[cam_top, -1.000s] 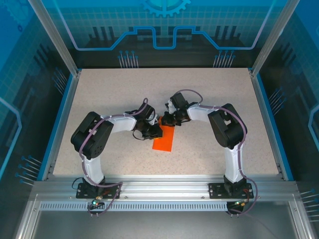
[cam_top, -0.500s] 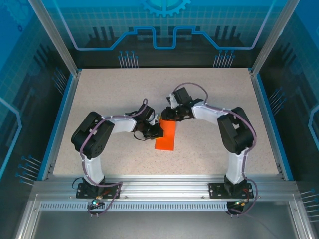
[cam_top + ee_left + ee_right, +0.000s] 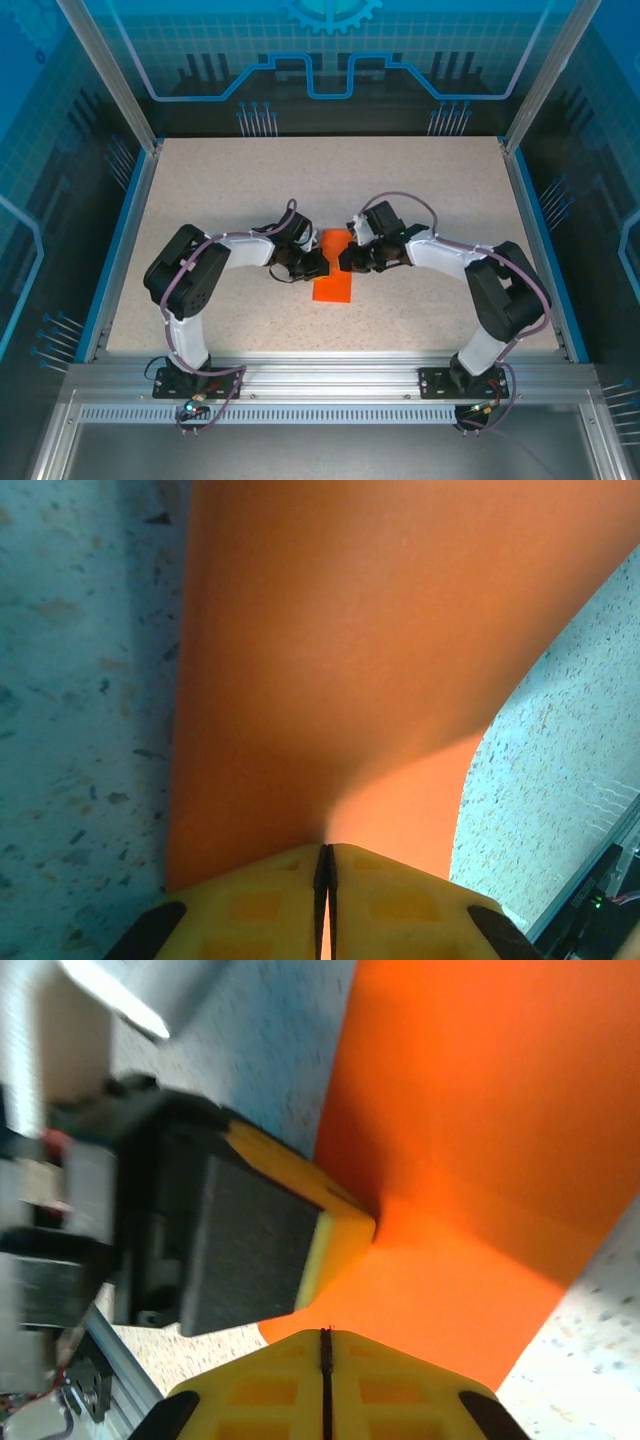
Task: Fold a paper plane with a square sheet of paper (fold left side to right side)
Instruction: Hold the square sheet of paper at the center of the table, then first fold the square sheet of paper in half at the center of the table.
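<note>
Left gripper (image 3: 323,858) is slightly open, resting at the paper's (image 3: 333,284) left edge. Right gripper (image 3: 323,1340) is closed above the right edge. Paper sits mid table (image 3: 430,190) between both. The grippers face each other across it, close, crowding the sheet.

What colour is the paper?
The paper is plain bright orange; clearest in left wrist view.

far end: thin bright orange paper sheet (image 3: 330,660) cropped beyond left gripper (image 3: 323,865)
near edge: hidden beneath its fingertips
grey left-arm housing (image 3: 50,1210): blurred
</note>
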